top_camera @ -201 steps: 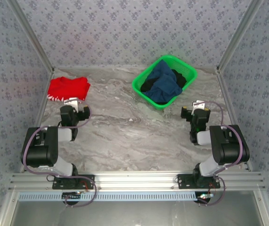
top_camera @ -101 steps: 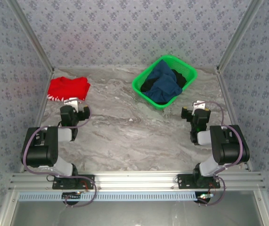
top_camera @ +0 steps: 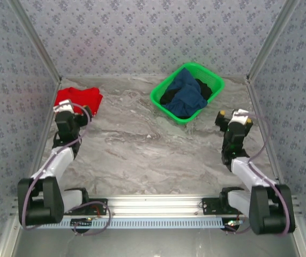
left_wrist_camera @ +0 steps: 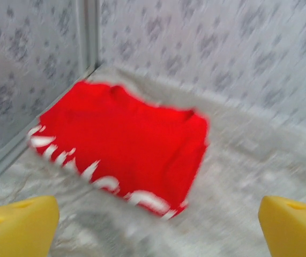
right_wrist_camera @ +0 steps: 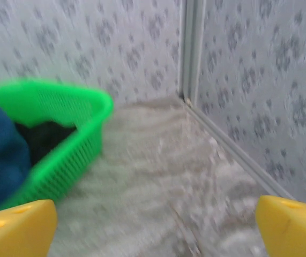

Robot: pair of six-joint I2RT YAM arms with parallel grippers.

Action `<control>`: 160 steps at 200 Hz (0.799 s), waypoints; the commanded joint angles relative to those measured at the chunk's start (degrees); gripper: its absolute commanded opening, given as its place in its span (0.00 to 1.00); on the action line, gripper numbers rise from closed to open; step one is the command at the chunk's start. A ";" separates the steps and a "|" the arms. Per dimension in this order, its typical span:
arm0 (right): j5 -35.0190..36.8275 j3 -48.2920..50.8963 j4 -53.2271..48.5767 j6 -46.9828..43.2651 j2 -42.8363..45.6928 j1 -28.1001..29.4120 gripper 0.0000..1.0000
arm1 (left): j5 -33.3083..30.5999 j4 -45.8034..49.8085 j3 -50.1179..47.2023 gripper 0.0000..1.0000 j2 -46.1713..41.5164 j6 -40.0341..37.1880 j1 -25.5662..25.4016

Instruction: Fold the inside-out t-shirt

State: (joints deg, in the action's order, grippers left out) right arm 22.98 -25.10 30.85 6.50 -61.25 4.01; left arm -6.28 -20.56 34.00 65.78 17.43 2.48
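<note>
The inside-out t-shirt (top_camera: 185,97) is a dark navy heap lying in the green basket (top_camera: 160,99) at the back of the table, right of centre. Its blue edge (right_wrist_camera: 0,155) shows at the left of the right wrist view, inside the basket (right_wrist_camera: 61,160). My right gripper (top_camera: 233,116) hangs open to the right of the basket, apart from it, with nothing between its yellow fingertips (right_wrist_camera: 295,225). My left gripper (top_camera: 71,110) is open at the far left, just short of the red garment, and holds nothing (left_wrist_camera: 155,230).
A red folded garment with white trim (top_camera: 79,98) (left_wrist_camera: 126,144) lies in the back left corner by the wall rail. Black clothing (top_camera: 203,88) (right_wrist_camera: 43,136) shares the basket with the t-shirt. Patterned walls and metal rails close in the marble table (top_camera: 142,150) on three sides.
Both arms have raised their grippers. The left gripper moved left and back toward the red garment. The right gripper moved right and a little back. The wrist views are blurred by motion.
</note>
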 commanded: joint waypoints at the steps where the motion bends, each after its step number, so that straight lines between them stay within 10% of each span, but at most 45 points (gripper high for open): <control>1: -1.32 -14.23 -20.45 0.97 -5.81 7.83 0.99 | 9.90 4.32 1.86 0.94 0.79 9.11 -4.88; 51: -10.30 -33.72 -36.07 -1.46 -21.46 13.92 1.00 | 8.89 11.41 11.18 0.94 9.15 3.60 -20.11; 118: -13.52 -58.68 -49.97 0.16 -47.51 14.94 0.98 | 7.13 15.03 13.73 0.94 13.37 4.27 -22.63; 132: -15.53 -62.33 -50.80 0.60 -51.81 14.44 0.80 | 6.38 16.11 13.64 0.93 12.91 3.94 -22.61; 160: -19.46 -68.44 -52.02 -0.13 -51.28 14.00 0.10 | 4.97 18.95 13.95 0.94 11.47 3.41 -22.62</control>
State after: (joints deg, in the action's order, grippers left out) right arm 7.70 -87.77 -15.90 6.48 -114.30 18.48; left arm 0.60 -5.28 46.09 79.29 21.54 -19.94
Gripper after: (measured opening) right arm 0.460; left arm 0.938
